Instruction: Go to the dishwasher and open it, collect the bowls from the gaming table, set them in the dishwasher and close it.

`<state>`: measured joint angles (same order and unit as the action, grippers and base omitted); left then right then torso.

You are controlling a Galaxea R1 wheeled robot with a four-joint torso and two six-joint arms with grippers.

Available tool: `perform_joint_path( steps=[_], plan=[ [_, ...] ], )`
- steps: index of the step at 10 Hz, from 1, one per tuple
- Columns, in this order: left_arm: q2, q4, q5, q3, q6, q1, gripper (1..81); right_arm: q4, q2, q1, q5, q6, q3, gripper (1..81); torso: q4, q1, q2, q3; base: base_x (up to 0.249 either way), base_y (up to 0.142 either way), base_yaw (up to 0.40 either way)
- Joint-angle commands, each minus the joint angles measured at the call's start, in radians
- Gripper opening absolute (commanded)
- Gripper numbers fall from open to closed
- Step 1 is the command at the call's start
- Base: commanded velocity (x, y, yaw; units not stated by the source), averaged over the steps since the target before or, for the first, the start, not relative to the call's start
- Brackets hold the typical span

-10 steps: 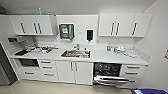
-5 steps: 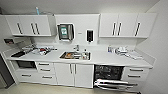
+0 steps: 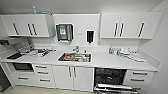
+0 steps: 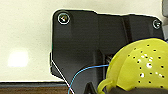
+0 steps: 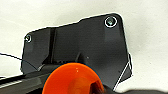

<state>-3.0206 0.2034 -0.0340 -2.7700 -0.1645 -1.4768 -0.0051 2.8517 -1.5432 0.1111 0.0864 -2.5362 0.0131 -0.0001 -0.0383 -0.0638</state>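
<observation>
The kitchen counter [image 3: 105, 61] is being framed slightly nearer than before. The dishwasher [image 3: 110, 76] is being seen open beneath it, door [image 3: 116, 87] lowered. A yellow perforated bowl [image 4: 140, 66] and an orange bowl [image 5: 72, 80] are being shown at the wrists; whether either claw is clamped cannot be told.

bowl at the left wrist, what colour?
Yellow, dotted with small holes like a colander; the left wrist view shows it best.

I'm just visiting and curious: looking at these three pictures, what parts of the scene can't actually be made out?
- Head view: the dishwasher interior is dark, so the racks are unreadable; its lowered door is cut off by the edge.
- Head view: the sink contents and the countertop items are too blurred to name.
- Left wrist view: the yellow perforated bowl is cut off by the edge.
- Right wrist view: the orange bowl is cut off too.
</observation>
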Motion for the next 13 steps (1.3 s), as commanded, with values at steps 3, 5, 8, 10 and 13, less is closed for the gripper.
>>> perform_joint_path(
  steps=[3, 5, 8, 10, 13],
  plan=[
    [0.005, 0.001, -0.063, -0.002, -0.009, 0.049, 1.0, -0.009, -0.010, 0.047, -0.048, -0.002, -0.004, 1.0, 0.000, 0.000, 0.000, 0.000, 0.182, -0.076, 0.000],
    [0.005, 0.002, -0.063, -0.002, -0.009, 0.049, 1.0, -0.009, -0.010, 0.048, -0.048, -0.002, -0.004, 1.0, 0.000, 0.001, 0.000, 0.000, 0.182, -0.083, 0.000],
    [0.005, 0.004, -0.063, -0.002, -0.007, 0.049, 1.0, -0.010, -0.009, 0.050, -0.048, -0.002, -0.002, 1.0, 0.000, 0.000, -0.001, 0.001, 0.182, -0.087, 0.000],
    [0.005, 0.004, -0.063, -0.002, -0.007, 0.049, 1.0, -0.010, -0.009, 0.050, -0.048, -0.002, -0.004, 1.0, 0.000, 0.000, 0.000, 0.000, 0.182, -0.087, 0.000],
    [0.005, 0.004, -0.063, -0.002, -0.009, 0.049, 1.0, -0.010, -0.009, 0.050, -0.048, -0.002, -0.004, 1.0, 0.000, 0.000, 0.000, 0.000, 0.182, -0.087, 0.000]
  ],
)
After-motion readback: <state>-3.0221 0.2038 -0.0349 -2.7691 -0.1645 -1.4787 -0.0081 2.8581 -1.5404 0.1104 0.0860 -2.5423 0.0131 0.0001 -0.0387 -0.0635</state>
